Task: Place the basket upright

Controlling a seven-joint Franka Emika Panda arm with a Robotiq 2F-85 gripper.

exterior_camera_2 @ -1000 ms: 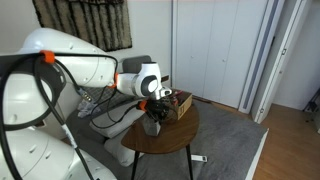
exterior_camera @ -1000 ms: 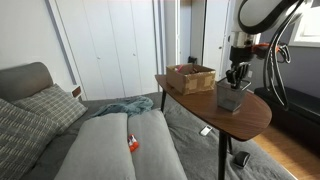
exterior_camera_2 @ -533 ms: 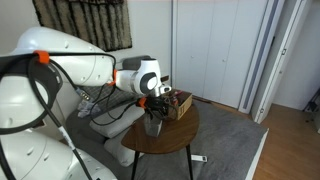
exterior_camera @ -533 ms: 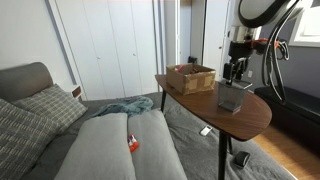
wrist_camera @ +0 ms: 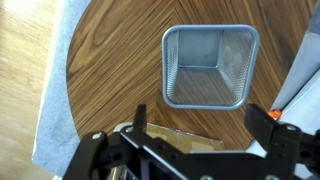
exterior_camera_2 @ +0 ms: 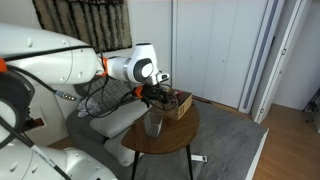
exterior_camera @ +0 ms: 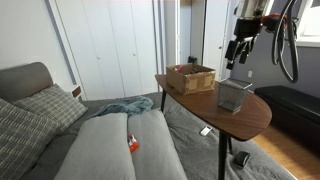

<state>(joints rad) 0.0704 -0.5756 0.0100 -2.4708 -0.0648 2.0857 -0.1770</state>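
Note:
The basket [wrist_camera: 209, 66] is a small grey mesh cube standing upright on the round wooden table [wrist_camera: 110, 60], its open top facing up. It also shows in both exterior views, basket [exterior_camera: 234, 95] and basket [exterior_camera_2: 153, 123]. My gripper [wrist_camera: 205, 113] hovers well above it, open, with nothing between the fingers. In an exterior view the gripper [exterior_camera: 238, 52] hangs clear above the table, apart from the basket.
A wider brown cardboard box [exterior_camera: 190, 78] sits on the table's far side, also visible as the brown box [exterior_camera_2: 178, 103]. A grey sofa [exterior_camera: 95, 145] with cushions lies beside the table. The table edge [wrist_camera: 66, 90] drops to a pale rug.
The gripper let go of the basket, opened wide and rose straight up. The basket stays upright on the table.

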